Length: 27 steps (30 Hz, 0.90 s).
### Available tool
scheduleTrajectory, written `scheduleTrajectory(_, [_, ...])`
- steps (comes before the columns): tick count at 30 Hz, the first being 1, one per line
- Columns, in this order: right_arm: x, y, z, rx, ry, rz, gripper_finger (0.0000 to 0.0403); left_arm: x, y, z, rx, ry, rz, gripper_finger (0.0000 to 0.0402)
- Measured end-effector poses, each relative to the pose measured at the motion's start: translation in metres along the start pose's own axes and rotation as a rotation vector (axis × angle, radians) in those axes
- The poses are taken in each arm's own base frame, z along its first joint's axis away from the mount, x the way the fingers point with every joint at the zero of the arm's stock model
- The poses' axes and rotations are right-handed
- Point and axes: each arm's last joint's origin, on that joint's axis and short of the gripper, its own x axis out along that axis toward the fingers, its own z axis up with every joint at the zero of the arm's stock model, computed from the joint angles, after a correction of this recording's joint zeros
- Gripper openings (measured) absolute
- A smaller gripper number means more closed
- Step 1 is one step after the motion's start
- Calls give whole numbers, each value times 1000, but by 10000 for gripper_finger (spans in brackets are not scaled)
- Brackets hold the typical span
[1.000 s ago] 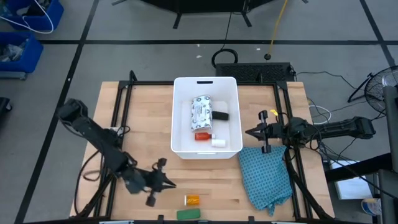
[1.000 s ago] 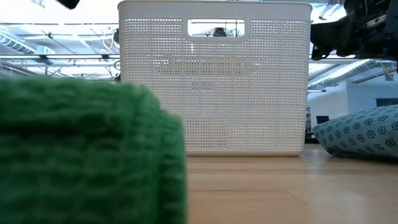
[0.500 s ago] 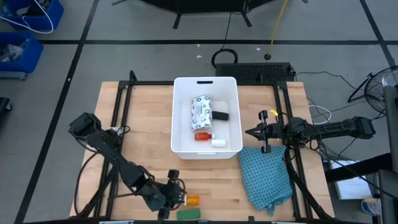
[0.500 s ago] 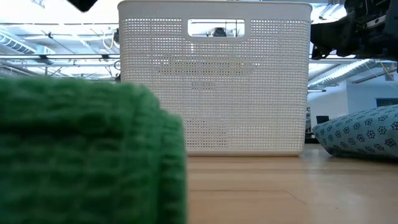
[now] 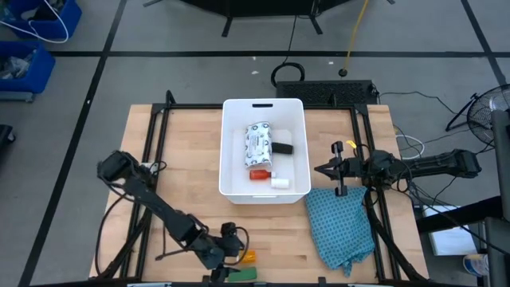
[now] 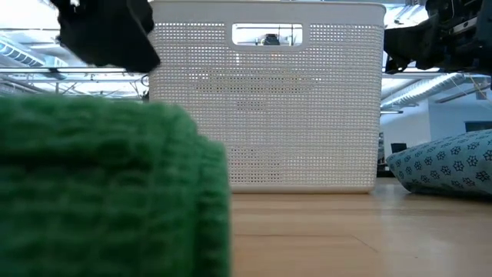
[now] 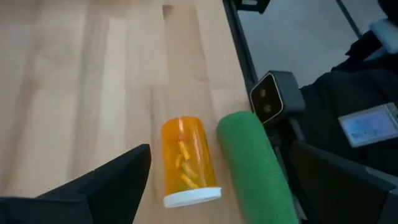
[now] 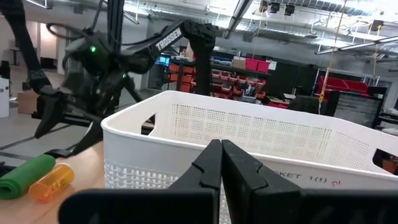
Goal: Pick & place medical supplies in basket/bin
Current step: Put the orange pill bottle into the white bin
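- The table (image 5: 183, 151) was pale wood planks, edged by a black metal frame.
- Around it lay a grey floor (image 5: 159, 72) crossed by dark lines.
- A blue bin (image 5: 32, 36) stood on the floor at the far left.
- A black cable coil (image 5: 288, 73) lay beyond the table's far edge.
- Shelves holding red bins (image 8: 249, 65) lined the back of the room.
- Ceiling beams and bright lights (image 6: 69, 38) ran overhead.

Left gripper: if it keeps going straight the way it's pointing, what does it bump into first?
Probably the orange vial. The left gripper is open, and the vial lies on the table between its fingers, with the green flat bar right beside it. Depth is hard to judge.
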Motion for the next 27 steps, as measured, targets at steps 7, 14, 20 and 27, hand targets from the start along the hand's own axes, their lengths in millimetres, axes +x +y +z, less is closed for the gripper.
scheduleTrajectory(7, [0,0,1,2,-14,-2,0,25,4,-18,-18,62,16,375])
scheduleTrajectory(14, [0,0,3,-13,-27,-4,0,39,11,-26,-36,107,24,376])
scheduleTrajectory(20, [0,0,2,-5,-23,-4,0,41,18,-22,-17,102,39,376])
scheduleTrajectory(27, [0,0,2,-4,-19,-3,0,41,27,-25,-32,173,53,346])
